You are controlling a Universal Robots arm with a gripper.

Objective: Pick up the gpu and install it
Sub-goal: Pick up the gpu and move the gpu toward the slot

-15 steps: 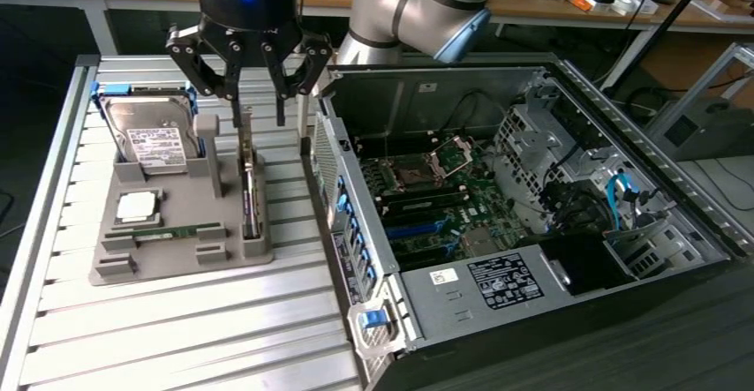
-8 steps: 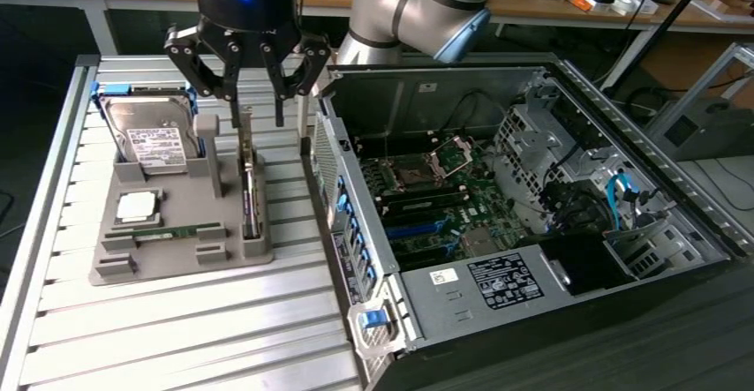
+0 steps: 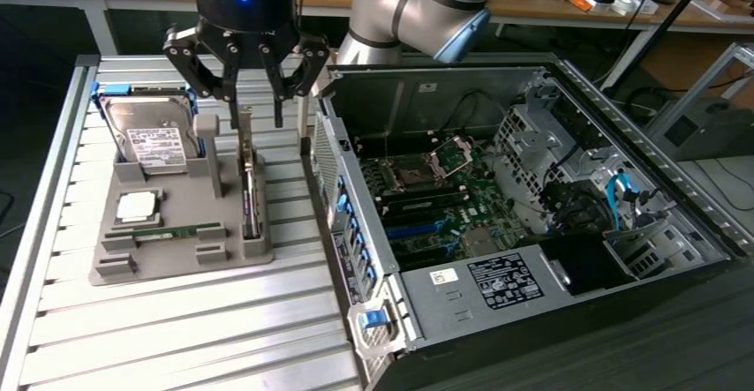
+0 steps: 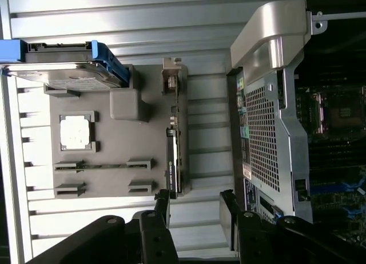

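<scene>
The gpu [image 3: 250, 192] stands on its edge in a slot of the grey holder [image 3: 177, 254], on the side nearest the computer case. From above it reads as a thin dark card. In the wrist view the gpu [image 4: 173, 144] is a narrow dark strip with a silvery end piece. My gripper [image 3: 256, 109] hangs above the card's far end, open, with nothing between its fingers. The wrist view has my gripper [image 4: 195, 210] with its two black fingertips spread apart, just off the card's near end and not touching it.
The holder also carries a silver hard drive [image 3: 154, 135] in a blue frame, a square processor chip [image 3: 136, 204] and a green memory stick [image 3: 165, 229]. The open computer case [image 3: 531, 188] lies at the exterior view's right, its wall [image 4: 274, 132] close beside the holder.
</scene>
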